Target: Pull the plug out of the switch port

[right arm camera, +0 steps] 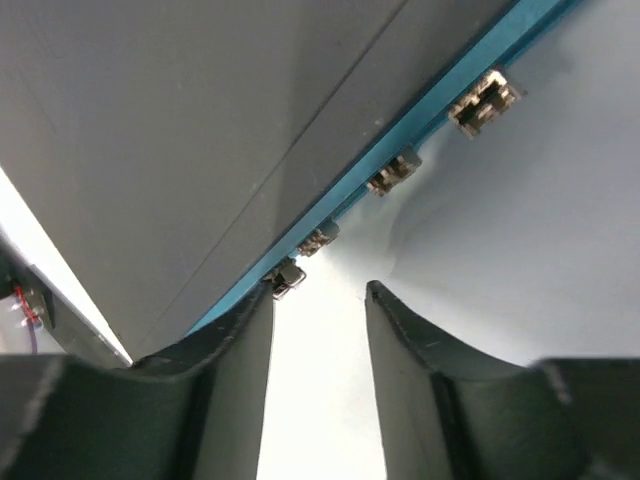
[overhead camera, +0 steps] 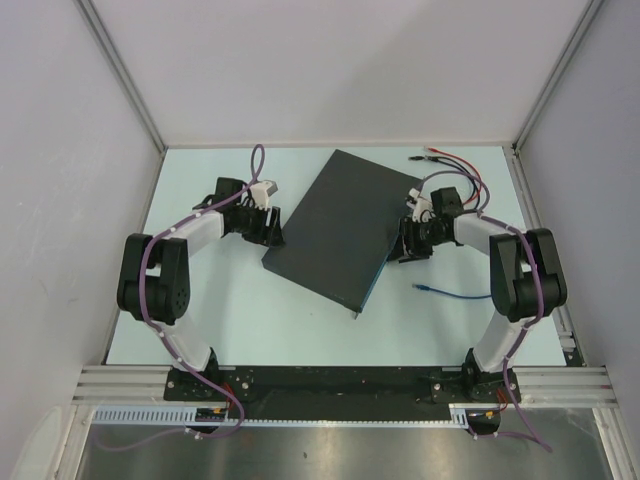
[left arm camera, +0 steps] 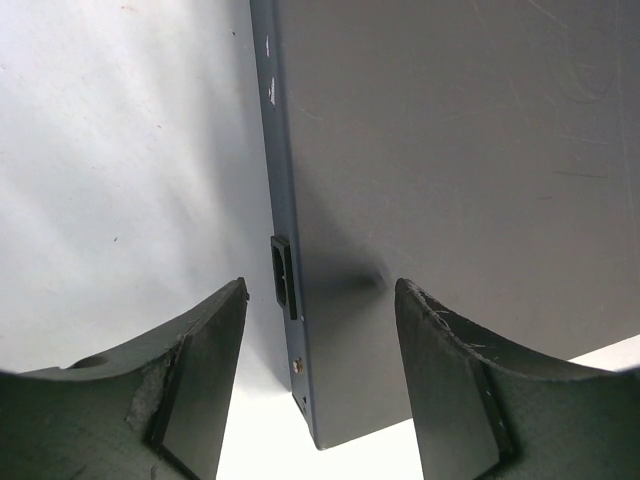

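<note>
Dark-grey, the switch (overhead camera: 335, 225) lies slanted in the middle of the table. The left gripper (left arm camera: 320, 290) hangs with jaws apart over its left edge, holding nothing. The right gripper (right arm camera: 318, 300), also apart and empty, is at the blue edge (right arm camera: 430, 110), just beside a plug (right arm camera: 288, 275). I think this is the approach step. Next, it must shift onto this plug, close, and pull straight out.

Switch (left arm camera: 450, 150) cropped at top, right edges.
</note>
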`<action>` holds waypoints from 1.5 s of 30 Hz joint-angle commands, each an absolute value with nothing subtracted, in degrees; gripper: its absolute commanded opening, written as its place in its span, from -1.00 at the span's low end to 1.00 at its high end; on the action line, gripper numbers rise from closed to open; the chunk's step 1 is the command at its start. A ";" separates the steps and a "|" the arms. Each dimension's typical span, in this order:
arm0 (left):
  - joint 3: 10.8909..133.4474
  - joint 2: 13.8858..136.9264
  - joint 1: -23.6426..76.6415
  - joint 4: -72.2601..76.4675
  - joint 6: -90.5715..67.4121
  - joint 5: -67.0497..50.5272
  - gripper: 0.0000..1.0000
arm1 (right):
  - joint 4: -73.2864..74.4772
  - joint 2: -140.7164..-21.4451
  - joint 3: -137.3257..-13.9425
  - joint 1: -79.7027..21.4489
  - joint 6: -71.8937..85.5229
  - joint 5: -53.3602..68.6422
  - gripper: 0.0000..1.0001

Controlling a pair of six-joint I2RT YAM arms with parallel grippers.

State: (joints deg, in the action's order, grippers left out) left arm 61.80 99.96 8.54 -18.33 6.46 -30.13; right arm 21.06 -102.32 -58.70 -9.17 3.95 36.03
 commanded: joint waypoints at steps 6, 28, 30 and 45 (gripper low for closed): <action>61.70 97.82 9.32 -15.91 6.94 -30.23 0.33 | 36.12 -100.73 -58.01 -4.49 3.34 10.19 -0.21; 61.08 96.77 10.19 -15.03 7.12 -29.88 0.34 | 24.26 -90.09 -53.96 -20.83 -29.53 24.09 0.03; 60.65 96.51 10.37 -15.12 7.47 -29.71 0.35 | 24.26 -90.52 -54.14 -21.01 -29.71 21.45 0.01; 59.94 96.24 11.51 -14.59 7.82 -29.53 0.36 | 19.25 -93.60 -54.84 -21.01 -30.76 21.70 0.18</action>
State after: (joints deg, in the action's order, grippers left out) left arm 59.99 98.87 10.92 -16.53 6.55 -29.50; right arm 22.70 -92.36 -54.00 -20.71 -30.06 20.84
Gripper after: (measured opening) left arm 0.675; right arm 0.600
